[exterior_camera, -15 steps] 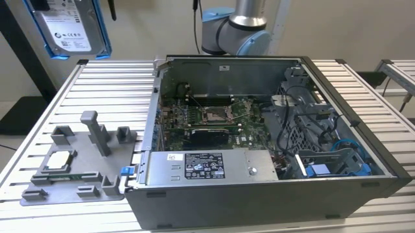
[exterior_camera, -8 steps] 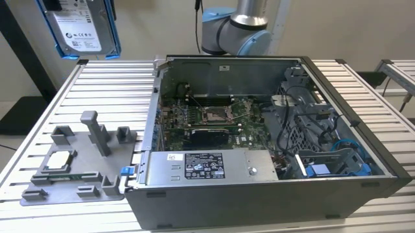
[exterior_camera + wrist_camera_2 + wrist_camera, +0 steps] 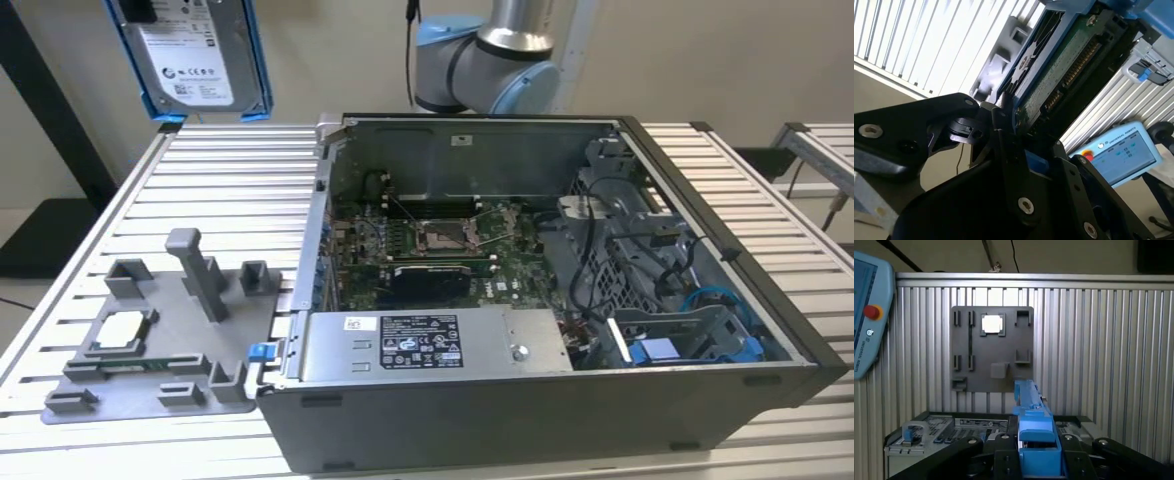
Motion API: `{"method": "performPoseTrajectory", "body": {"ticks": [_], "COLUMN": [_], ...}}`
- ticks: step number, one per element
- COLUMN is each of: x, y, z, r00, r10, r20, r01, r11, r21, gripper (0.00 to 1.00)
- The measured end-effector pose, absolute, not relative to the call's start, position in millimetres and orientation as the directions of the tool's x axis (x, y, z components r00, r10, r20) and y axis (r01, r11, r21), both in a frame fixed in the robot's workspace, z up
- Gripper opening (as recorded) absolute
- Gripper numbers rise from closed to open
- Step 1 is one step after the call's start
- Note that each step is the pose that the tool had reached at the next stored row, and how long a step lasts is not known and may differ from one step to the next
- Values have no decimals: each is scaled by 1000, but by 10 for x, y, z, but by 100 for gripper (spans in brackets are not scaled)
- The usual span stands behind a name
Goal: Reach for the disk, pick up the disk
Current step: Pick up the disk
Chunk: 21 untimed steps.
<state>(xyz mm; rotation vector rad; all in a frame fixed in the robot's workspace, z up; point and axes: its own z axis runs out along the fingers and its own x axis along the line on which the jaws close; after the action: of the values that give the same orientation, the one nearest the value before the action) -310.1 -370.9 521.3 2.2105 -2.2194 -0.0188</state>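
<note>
The end effector (image 3: 1036,444) is clenched on the disk (image 3: 1028,397). In the first wrist view its black fingers (image 3: 1001,455) sit either side of the blue carrier rail (image 3: 1038,427). In the second wrist view the disk's green circuit board (image 3: 1064,70) runs out from between them. The contact faces are hidden, so how much rail is caught is hard to say.

Past the disk lies the open computer case (image 3: 954,432). Beyond it is the grey fixture plate (image 3: 974,375) with a small square chip (image 3: 992,324) seated in it. Both rest on the slatted tabletop (image 3: 1104,340), and a teach pendant (image 3: 869,325) sits off its edge.

In the exterior view the disk (image 3: 194,55) hangs upright in the air, well above the tabletop's far corner on the exterior view's left, touching nothing below. The pick looks done.

The danger, as I judge it, is the hold. A narrow grip on flexing plastic at one end leaves the heavy body free to pivot or slide out. A drop would land it on the metal slats or the plate with the bare board exposed.
</note>
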Motion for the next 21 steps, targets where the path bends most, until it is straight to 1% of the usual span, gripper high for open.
{"method": "performPoseTrajectory", "body": {"ticks": [21], "x": [-2487], "y": [-3709], "z": [5212], "r00": [-3], "r10": [-1000], "r20": [-2], "r01": [-1000], "r11": [3], "r21": [17], "gripper": [0]}}
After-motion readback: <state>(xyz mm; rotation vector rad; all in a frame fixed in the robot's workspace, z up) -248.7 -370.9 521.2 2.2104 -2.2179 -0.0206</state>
